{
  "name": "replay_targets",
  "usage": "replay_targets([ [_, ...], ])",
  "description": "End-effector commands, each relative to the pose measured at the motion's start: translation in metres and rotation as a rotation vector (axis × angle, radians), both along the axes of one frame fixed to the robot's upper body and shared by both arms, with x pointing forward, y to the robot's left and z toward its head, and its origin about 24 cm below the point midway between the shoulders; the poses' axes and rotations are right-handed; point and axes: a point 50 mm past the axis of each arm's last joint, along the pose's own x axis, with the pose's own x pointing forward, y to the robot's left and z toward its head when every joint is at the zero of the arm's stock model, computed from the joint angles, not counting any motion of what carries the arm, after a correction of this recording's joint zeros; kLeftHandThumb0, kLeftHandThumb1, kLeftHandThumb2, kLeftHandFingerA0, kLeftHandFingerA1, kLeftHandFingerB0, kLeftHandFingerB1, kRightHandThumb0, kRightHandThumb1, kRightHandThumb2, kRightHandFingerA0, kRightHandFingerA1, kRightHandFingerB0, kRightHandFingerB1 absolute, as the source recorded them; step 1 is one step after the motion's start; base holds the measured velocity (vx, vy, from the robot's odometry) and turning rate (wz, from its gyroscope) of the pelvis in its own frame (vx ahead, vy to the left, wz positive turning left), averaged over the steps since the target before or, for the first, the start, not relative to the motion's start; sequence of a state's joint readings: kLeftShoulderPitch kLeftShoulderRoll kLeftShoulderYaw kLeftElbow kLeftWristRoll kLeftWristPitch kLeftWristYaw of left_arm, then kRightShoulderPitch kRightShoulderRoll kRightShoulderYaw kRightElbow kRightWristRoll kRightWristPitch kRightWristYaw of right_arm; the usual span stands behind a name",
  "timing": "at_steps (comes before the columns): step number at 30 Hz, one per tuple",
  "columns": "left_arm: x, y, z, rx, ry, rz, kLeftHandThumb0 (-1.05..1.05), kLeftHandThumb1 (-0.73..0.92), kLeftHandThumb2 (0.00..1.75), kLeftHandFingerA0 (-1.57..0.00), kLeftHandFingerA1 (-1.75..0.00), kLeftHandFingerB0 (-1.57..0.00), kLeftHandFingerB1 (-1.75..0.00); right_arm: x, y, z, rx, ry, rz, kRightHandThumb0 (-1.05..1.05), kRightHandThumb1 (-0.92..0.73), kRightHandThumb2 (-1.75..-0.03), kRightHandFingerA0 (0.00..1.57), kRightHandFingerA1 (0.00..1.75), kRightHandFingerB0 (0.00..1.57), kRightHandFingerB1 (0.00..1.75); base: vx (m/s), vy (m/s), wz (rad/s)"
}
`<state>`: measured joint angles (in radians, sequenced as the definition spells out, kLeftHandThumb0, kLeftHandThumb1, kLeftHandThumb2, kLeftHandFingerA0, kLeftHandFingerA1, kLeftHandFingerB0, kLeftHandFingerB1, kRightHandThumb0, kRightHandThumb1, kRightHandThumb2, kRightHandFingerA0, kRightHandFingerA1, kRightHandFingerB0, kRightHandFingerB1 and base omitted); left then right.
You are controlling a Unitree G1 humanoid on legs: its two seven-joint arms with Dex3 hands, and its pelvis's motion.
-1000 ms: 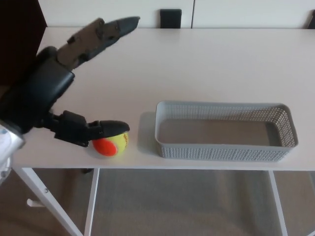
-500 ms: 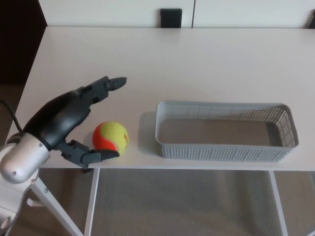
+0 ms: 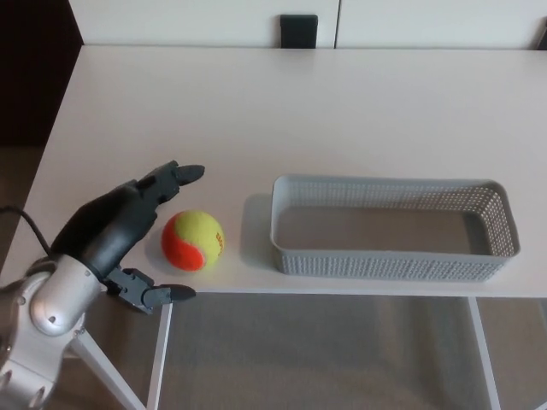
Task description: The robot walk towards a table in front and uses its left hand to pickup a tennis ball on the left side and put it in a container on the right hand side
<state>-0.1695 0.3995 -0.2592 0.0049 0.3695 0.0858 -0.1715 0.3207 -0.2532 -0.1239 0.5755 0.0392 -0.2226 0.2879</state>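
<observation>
Your tennis ball [image 3: 193, 241], yellow with an orange patch, sits on the table [image 3: 256, 102] close to its front edge, towards the front-left corner. Your left hand [image 3: 120, 231] is right beside it on the left, spread wide and holding nothing. The fingers [image 3: 175, 177] reach over the tabletop behind the ball, the thumb [image 3: 159, 295] hangs out past the front edge, and the ball lies in the gap between them. Whether the palm touches the ball, you cannot tell from here. To the ball's right, a small gap away, the grey mesh container [image 3: 385, 266] lies along the same front edge with nothing inside. A dark object [image 3: 298, 31] stands at the far edge.
</observation>
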Motion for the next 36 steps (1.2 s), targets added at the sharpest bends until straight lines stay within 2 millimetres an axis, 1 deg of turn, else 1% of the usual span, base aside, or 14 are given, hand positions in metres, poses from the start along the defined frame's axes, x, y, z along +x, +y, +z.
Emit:
replay_targets([
  [1,-0.002,0.000,-0.002,0.014,-0.035,0.010,-0.27,0.17,0.78,-0.01,-0.49,0.00,-0.47,0.002,-0.003,0.003,-0.022,0.001,-0.001,-0.26,-0.61,-0.58,0.70,0.50,0.53,0.43,0.00,0.000,0.00],
  [2,-0.003,-0.002,-0.004,-0.004,-0.041,0.010,-0.44,0.37,0.52,-0.20,-0.32,-0.15,-0.27,0.002,-0.003,0.003,-0.020,0.001,-0.009,-0.24,-0.61,-0.58,0.71,0.50,0.53,0.44,0.00,0.000,0.00],
  [3,-0.003,-0.002,-0.004,-0.012,-0.044,0.011,-0.44,0.37,0.52,-0.20,-0.32,-0.15,-0.27,0.003,-0.002,0.004,-0.018,0.001,-0.012,-0.24,-0.61,-0.58,0.71,0.50,0.53,0.44,0.00,0.000,0.00],
  [4,-0.003,-0.004,-0.006,-0.033,-0.046,0.010,-0.45,0.35,0.59,-0.18,-0.37,-0.13,-0.31,0.002,-0.001,0.005,-0.015,-0.009,0.001,-0.25,-0.62,-0.58,0.68,0.51,0.52,0.44,0.00,0.000,0.00],
  [7,-0.004,-0.006,-0.008,-0.037,-0.044,0.016,-0.45,0.35,0.59,-0.20,-0.37,-0.13,-0.31,0.002,-0.002,0.006,-0.020,-0.008,0.006,-0.25,-0.62,-0.58,0.68,0.50,0.51,0.44,0.00,0.000,0.00],
  [9,-0.003,-0.007,-0.008,-0.047,-0.060,0.024,-0.43,0.35,0.59,-0.26,-0.41,-0.14,-0.32,0.005,-0.002,0.006,-0.019,-0.010,0.003,-0.24,-0.62,-0.58,0.68,0.50,0.52,0.43,0.00,0.000,0.00],
  [10,-0.002,-0.008,-0.008,-0.054,-0.069,0.028,-0.43,0.35,0.59,-0.26,-0.41,-0.14,-0.32,0.006,-0.002,0.006,-0.020,-0.010,0.002,-0.24,-0.62,-0.58,0.68,0.50,0.52,0.43,0.00,0.000,0.00],
  [11,-0.002,-0.010,-0.009,-0.052,-0.079,0.040,-0.44,0.35,0.59,-0.31,-0.42,-0.16,-0.32,0.007,-0.003,0.006,-0.026,-0.010,0.002,-0.25,-0.62,-0.58,0.69,0.50,0.52,0.43,0.00,0.000,0.00],
  [15,-0.003,-0.012,-0.011,-0.066,-0.075,0.066,-0.42,0.35,0.59,-0.28,-0.43,-0.15,-0.32,0.008,-0.003,0.006,-0.024,-0.007,-0.005,-0.25,-0.62,-0.58,0.69,0.49,0.53,0.43,0.00,0.000,0.00],
  [22,-0.005,-0.013,-0.015,-0.047,-0.090,0.085,-0.42,0.36,0.60,-0.32,-0.44,-0.17,-0.33,0.007,-0.003,0.007,-0.017,-0.010,-0.006,-0.25,-0.63,-0.58,0.68,0.48,0.52,0.43,0.00,0.000,0.00],
  [27,-0.005,-0.014,-0.016,-0.054,-0.093,0.096,-0.40,0.36,0.59,-0.32,-0.44,-0.19,-0.33,0.007,-0.003,0.007,-0.029,-0.012,-0.005,-0.25,-0.63,-0.58,0.71,0.49,0.54,0.43,0.00,0.000,0.00],
  [30,-0.005,-0.014,-0.017,-0.050,-0.102,0.099,-0.41,0.36,0.60,-0.34,-0.45,-0.20,-0.34,0.007,-0.003,0.008,-0.026,-0.010,-0.006,-0.24,-0.63,-0.58,0.69,0.49,0.53,0.43,0.00,0.000,0.00],
  [36,-0.005,-0.012,-0.017,-0.053,-0.098,0.120,-0.41,0.37,0.60,-0.32,-0.44,-0.20,-0.34,0.009,-0.004,0.009,-0.017,-0.013,-0.016,-0.26,-0.63,-0.58,0.68,0.48,0.53,0.42,0.00,0.000,0.00],
])
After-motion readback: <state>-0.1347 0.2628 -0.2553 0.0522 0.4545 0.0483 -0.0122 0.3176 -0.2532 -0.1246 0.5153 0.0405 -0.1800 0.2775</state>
